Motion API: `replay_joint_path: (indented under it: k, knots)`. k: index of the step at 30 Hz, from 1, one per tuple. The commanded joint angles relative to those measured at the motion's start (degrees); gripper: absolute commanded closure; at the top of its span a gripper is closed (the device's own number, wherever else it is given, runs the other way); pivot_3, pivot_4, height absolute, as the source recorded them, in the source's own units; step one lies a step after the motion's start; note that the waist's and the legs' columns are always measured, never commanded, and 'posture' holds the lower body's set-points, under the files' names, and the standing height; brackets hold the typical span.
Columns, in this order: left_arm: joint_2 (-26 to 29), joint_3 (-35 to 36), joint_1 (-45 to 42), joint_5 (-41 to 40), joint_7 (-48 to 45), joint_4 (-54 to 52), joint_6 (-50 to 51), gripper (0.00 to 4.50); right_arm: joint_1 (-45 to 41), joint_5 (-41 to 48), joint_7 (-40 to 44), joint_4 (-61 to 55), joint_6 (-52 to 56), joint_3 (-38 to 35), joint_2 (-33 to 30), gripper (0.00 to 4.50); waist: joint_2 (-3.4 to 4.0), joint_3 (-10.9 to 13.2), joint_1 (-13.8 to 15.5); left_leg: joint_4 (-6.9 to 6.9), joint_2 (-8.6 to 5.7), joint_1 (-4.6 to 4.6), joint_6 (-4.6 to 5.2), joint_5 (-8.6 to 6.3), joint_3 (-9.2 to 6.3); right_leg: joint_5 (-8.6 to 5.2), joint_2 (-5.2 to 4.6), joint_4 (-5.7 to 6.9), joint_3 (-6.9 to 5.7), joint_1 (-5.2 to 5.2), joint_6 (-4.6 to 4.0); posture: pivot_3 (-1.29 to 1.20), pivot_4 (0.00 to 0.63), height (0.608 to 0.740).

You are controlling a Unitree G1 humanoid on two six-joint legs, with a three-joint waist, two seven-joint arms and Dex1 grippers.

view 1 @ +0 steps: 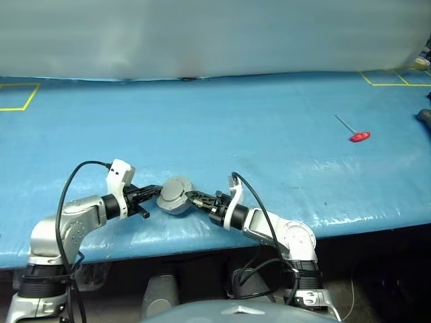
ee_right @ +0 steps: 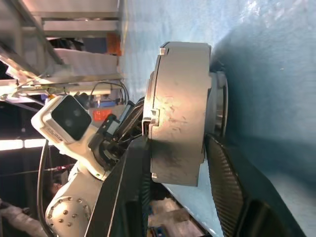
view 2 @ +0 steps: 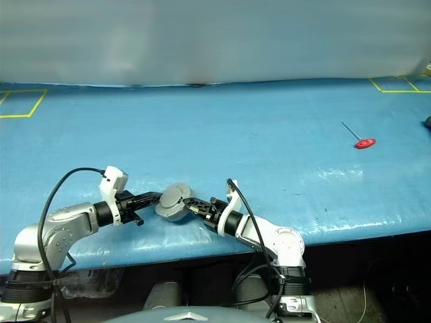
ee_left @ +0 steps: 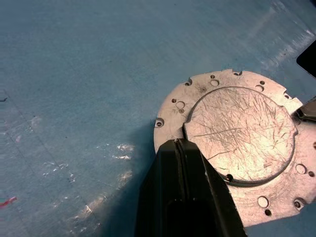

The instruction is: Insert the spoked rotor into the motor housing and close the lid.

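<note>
Near the front edge of the blue surface (view 1: 269,134) sits the motor housing (ee_right: 180,123), with both arms meeting at it. The lid (ee_left: 242,136) is down on top of the housing, so its smooth silver face with the raised round middle looks up. The cup looks closed. I cannot see inside it, so I cannot tell if the spoked rotor is in there. No loose wheel lies on the surface.

The left gripper (view 1: 145,196) comes in from the left. Its jaws are pressed tight together, with nothing between them, and the tip rests on the lid near the edge of the raised circle. I think it is there to push the lid down flat.

The right gripper (view 1: 200,199) comes in from the right. One black finger (ee_right: 126,192) stands on each side of the housing, with the cup in the gap. Whether the jaws are already squeezing it I cannot tell. I think this arm is there to keep the cup from sliding while the other one presses.

Farther away, well apart to the right, lies a small tool with a red handle (view 1: 359,136). Yellow tape marks (view 1: 20,97) sit at the far corners.
</note>
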Motion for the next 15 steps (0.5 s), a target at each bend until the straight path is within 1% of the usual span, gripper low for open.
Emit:
replay_joint_path:
  k: [1,10,15]
  knots:
    - [-0.9,-3.6,1.1,-0.5,-1.0,0.2,1.7,4.50,-1.5,3.2,2.0,-2.5,0.4,2.1,3.4,3.16,0.01,0.0,0.0,0.00,0.01,0.01,0.00,0.00,0.00,0.00,0.00,0.01,0.01,0.00,0.00,0.00,0.150,0.740]
    - [-0.9,-3.1,1.0,-0.8,-1.0,0.1,1.6,4.50,-0.9,1.9,1.1,-2.2,1.4,2.6,2.4,3.17,0.00,0.0,-0.1,0.01,0.02,0.01,0.00,0.00,0.00,0.00,0.02,0.01,-0.01,0.01,0.00,0.00,0.150,0.740]
    - [-2.0,-0.8,0.1,-2.0,-0.3,-0.4,1.2,4.50,-0.4,0.5,0.5,-1.7,2.1,2.4,1.4,3.17,0.00,0.0,-0.2,0.01,0.03,0.01,0.00,0.00,0.00,0.01,0.05,0.02,-0.01,0.00,0.02,0.00,0.150,0.740]
